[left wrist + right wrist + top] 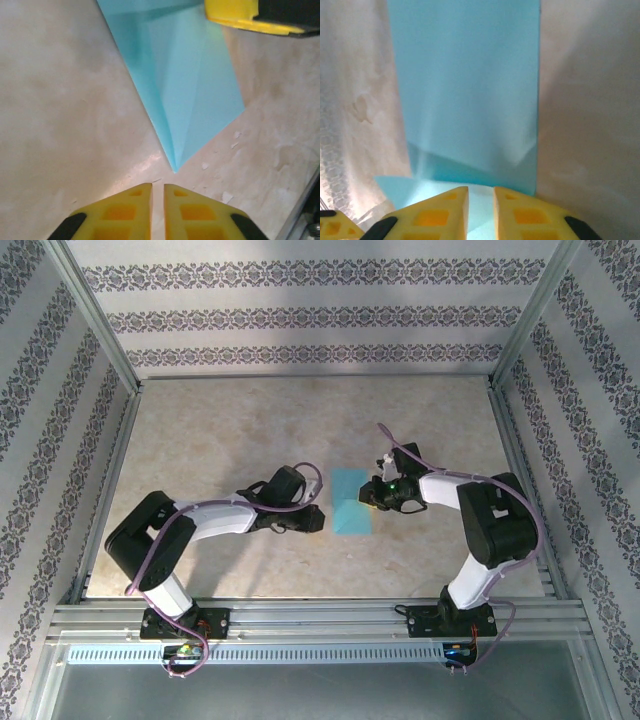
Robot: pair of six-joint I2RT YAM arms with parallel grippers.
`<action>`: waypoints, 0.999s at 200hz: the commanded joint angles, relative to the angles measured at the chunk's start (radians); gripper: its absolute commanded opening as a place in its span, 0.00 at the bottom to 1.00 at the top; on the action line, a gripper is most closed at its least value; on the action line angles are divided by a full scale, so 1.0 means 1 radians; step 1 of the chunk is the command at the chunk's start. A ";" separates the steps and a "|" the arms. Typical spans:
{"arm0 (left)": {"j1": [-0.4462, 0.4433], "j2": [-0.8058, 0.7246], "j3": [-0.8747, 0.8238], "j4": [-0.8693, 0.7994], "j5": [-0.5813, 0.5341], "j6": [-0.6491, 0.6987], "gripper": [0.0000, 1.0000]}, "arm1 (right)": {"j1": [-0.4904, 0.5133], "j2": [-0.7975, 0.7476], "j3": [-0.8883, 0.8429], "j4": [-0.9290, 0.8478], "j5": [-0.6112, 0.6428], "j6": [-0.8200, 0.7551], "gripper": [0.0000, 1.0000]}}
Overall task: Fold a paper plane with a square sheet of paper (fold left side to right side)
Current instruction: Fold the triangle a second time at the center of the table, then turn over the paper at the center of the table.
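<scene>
The square sheet of paper (350, 505) is turquoise and lies creased on the beige table midway between the two arms. My left gripper (320, 519) is at its left edge. In the left wrist view a pointed corner of the paper (185, 85) faces my left gripper (157, 186), whose jaws stand a narrow slit apart over bare table, holding nothing. My right gripper (371, 496) is at the paper's right edge. In the right wrist view the paper (470, 90) shows a raised fold, and my right gripper (481, 189) hangs over it, slightly open, with blue paper seen through the gap.
Aluminium rails (320, 612) border the table's near edge, and patterned walls (300, 315) close in the back and sides. Small white flecks (227, 197) dot the table near the left fingers. The right arm's yellow finger (235, 15) reaches over the paper's far side.
</scene>
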 commanded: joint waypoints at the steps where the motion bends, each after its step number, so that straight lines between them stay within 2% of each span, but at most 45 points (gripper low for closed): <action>1: 0.034 -0.047 0.006 0.018 -0.011 -0.018 0.20 | -0.015 -0.092 0.032 -0.045 0.037 -0.008 0.29; 15: 0.053 -0.055 0.005 0.042 -0.001 -0.030 0.26 | -0.027 -0.140 0.022 -0.059 0.051 -0.019 0.36; 49: 0.068 -0.025 0.031 0.103 0.031 -0.041 0.32 | -0.074 -0.272 -0.058 -0.050 0.081 -0.033 0.53; 90: 0.069 0.089 0.118 0.152 0.100 -0.041 0.37 | -0.133 -0.439 -0.169 -0.014 0.083 -0.024 0.70; 128: 0.068 0.170 0.189 0.152 0.117 -0.022 0.38 | -0.178 -0.540 -0.244 0.024 0.040 0.004 0.85; 200: 0.050 0.270 0.254 0.136 0.132 -0.005 0.37 | -0.193 -0.559 -0.274 0.037 -0.012 0.000 0.86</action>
